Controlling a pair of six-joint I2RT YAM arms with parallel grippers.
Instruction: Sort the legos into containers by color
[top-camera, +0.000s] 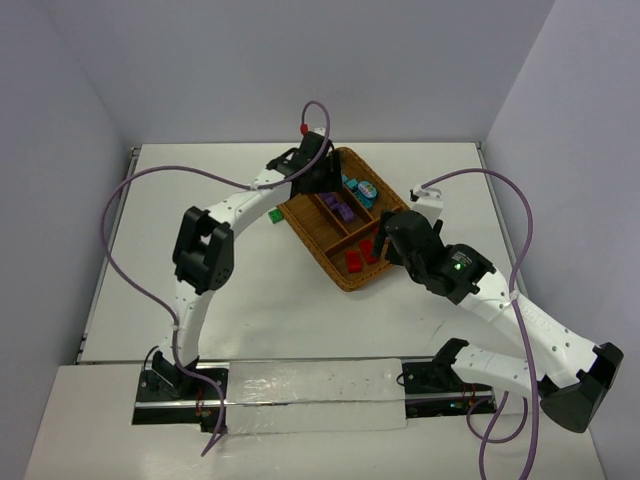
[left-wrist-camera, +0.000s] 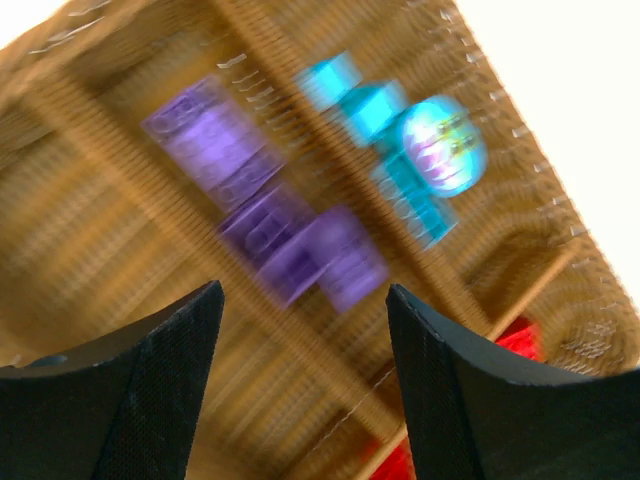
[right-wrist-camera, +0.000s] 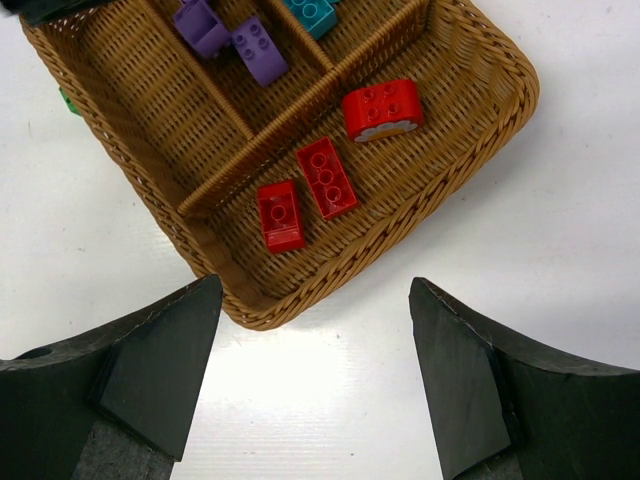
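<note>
Left gripper (left-wrist-camera: 305, 300) and right gripper (right-wrist-camera: 315, 290), both spread wide and empty, hover at the wicker tray (right-wrist-camera: 462, 150)

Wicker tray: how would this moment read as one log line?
left jaws open over purple legos | right jaws open near red legos | teal legos binned | green lego on table, outside tray

One overhead, two wrist close-ups above tray (right-wrist-camera: 524, 95)

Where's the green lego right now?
In the top view, the green lego lies on the table just outside the tray's left side, in no compartment.
</note>
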